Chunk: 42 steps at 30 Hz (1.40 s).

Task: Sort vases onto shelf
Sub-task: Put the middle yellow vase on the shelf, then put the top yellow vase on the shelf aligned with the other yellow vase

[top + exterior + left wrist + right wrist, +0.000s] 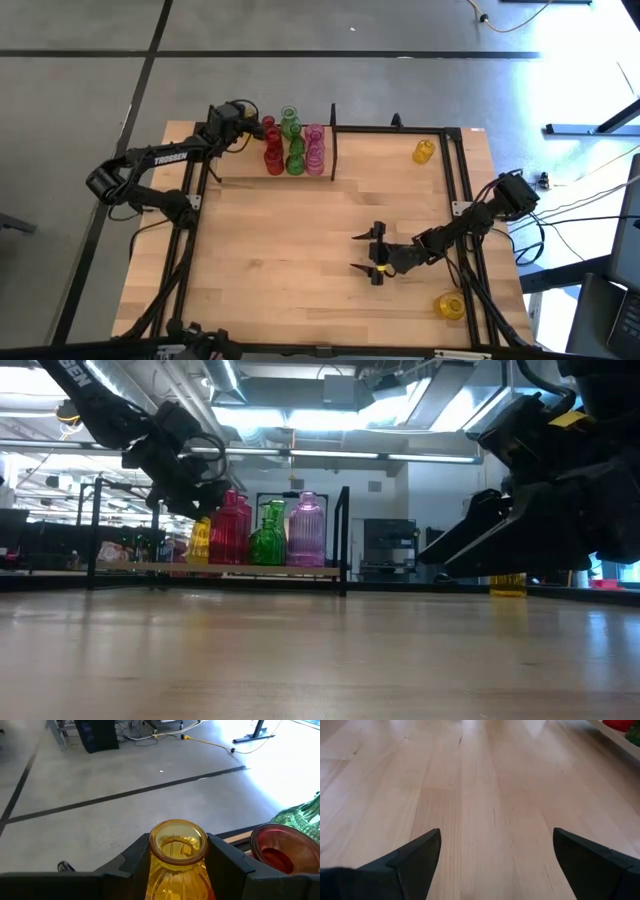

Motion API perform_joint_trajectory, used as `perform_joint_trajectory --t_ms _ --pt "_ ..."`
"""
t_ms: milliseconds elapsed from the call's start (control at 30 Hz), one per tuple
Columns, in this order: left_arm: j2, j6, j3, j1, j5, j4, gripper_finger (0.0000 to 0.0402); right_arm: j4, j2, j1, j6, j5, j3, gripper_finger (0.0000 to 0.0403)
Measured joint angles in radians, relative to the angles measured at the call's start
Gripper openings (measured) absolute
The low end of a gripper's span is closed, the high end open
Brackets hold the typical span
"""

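The table (300, 260) is mostly bare wood, and the shelf (232, 178) runs along its far edge, closed off by a black upright divider (333, 152). On that shelf stand red vases (273, 155), green vases (293, 150) and pink vases (316, 150), packed close together in rows. The left end effector (178, 857) is at the shelf's left end, clenched around the neck of a yellow vase (178, 851) just beside a red one; the low view shows the yellow glass hanging close to the red row. The main risk, as I judge it, is a knock: the fingers flank the neck tightly and the neighbours are so near that a skewed set-down or a wide release could tip the red vase and set the rest toppling. The glass is smooth and rounded, so it could also slip or rock if let go tilted. The right end effector (375, 256) hovers low over the open table with its fingers spread wide and nothing between them. Two more yellow vases wait apart, one at the far right (424, 151) and one at the near right edge (448, 305), the latter close enough to the edge to be nudged off. The only readable writing is "TROSSEN" along the left arm (150, 160).
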Motion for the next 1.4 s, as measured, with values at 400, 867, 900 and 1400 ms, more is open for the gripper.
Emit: perform_joint_trajectory --t_ms 400,867,900,1400 --pt "0.000 0.004 0.000 -0.004 0.001 -0.002 0.0158 0.000 0.000 0.000 0.000 -0.001 0.000 0.0363" --pt "-0.034 0.020 -0.001 -0.017 -0.002 -0.020 0.0232 0.000 0.000 0.000 0.000 -0.001 0.000 0.0363" --pt "-0.049 0.032 -0.001 -0.017 -0.002 -0.020 0.0232 0.000 0.000 0.000 0.000 -0.002 0.000 0.0363" --pt "-0.438 -0.046 -0.001 -0.166 0.310 -0.115 0.0233 0.005 0.000 0.000 0.002 -0.076 0.000 0.0363"
